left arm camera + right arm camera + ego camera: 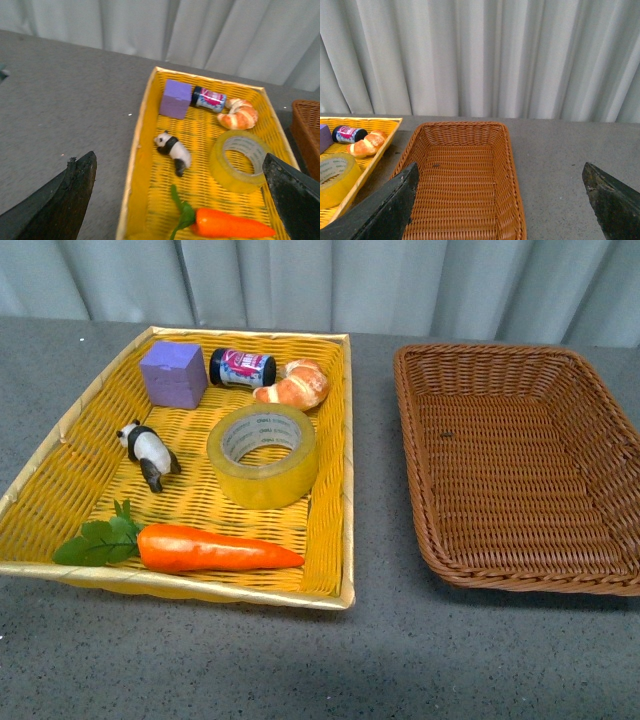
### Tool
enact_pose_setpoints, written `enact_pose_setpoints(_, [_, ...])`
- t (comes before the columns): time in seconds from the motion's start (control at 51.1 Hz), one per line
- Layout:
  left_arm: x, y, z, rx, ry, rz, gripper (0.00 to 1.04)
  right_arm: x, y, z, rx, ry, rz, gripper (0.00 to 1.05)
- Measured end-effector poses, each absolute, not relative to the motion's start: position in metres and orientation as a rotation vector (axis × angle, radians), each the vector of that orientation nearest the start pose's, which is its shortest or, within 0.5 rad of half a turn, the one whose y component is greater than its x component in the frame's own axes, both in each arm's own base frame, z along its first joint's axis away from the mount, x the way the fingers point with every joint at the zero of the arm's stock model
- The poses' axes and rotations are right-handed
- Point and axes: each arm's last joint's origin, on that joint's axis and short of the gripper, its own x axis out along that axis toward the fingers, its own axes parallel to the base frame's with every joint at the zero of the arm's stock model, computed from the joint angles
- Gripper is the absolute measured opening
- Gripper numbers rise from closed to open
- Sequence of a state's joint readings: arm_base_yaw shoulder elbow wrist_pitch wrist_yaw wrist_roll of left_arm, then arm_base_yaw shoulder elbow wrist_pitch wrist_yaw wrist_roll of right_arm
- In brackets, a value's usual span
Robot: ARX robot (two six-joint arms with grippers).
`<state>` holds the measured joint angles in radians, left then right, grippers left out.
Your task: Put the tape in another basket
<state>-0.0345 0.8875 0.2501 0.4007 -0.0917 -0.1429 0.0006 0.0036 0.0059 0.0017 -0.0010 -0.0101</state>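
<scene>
The yellowish tape roll [263,455] lies flat in the middle of the bright yellow woven tray [330,570]. It also shows in the left wrist view [239,161] and at the edge of the right wrist view [335,179]. The dark brown wicker basket [425,530] stands empty to the right, also in the right wrist view [512,165]. Neither gripper shows in the front view. My left gripper [182,210] is open held back on the near side of the tray. My right gripper [502,210] is open held back on the near side of the brown basket.
In the yellow tray with the tape lie a purple cube [173,373], a small dark jar [241,368], a croissant [295,385], a panda figure [150,453] and an orange carrot [215,548]. A grey curtain [320,280] hangs behind the grey table [380,660].
</scene>
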Motion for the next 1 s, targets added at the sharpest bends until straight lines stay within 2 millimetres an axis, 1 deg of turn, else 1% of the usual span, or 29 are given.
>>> enact_pose_setpoints(0.02, [0.192,-0.005,0.190,-0.131,0.247,0.054,0.98,0.098,0.000,0.165,-0.010,-0.004,0.002,0.96])
enact_pose_setpoints(0.039, [0.196,-0.005,0.190,-0.133,0.255,0.049,0.98,0.098,0.000,0.165,-0.010,-0.004,0.002,0.96])
enact_pose_setpoints(0.078, [0.213,-0.007,0.189,-0.141,0.302,0.025,0.98,0.098,0.000,0.165,-0.010,-0.004,0.002,0.96])
enact_pose_setpoints(0.235, [0.267,-0.018,0.178,-0.139,0.480,-0.038,0.98,0.098,0.000,0.165,-0.010,-0.004,0.002,0.96])
enact_pose_setpoints(0.391, [0.309,-0.033,0.171,-0.111,0.576,-0.098,0.98,0.098,0.000,0.165,-0.010,-0.004,0.002,0.96])
enact_pose_setpoints(0.43, [0.322,-0.039,0.169,-0.091,0.595,-0.137,0.98,0.098,0.000,0.165,-0.010,-0.004,0.002,0.96])
enact_pose_setpoints(0.528, [0.347,-0.050,0.158,-0.035,0.653,-0.208,0.98,0.098,0.000,0.165,-0.010,-0.004,0.002,0.96])
enact_pose_setpoints(0.704, [0.366,-0.058,0.141,-0.008,0.695,-0.252,0.98,0.098,0.000,0.165,-0.010,-0.004,0.002,0.96])
enact_pose_setpoints(0.841, [0.372,-0.065,0.126,-0.009,0.733,-0.274,0.98,0.098,0.000,0.165,-0.010,-0.004,0.002,0.96])
enact_pose_setpoints(0.997, [0.379,-0.069,0.109,-0.002,0.782,-0.258,0.98,0.098,0.000,0.165,-0.010,-0.004,0.002,0.96])
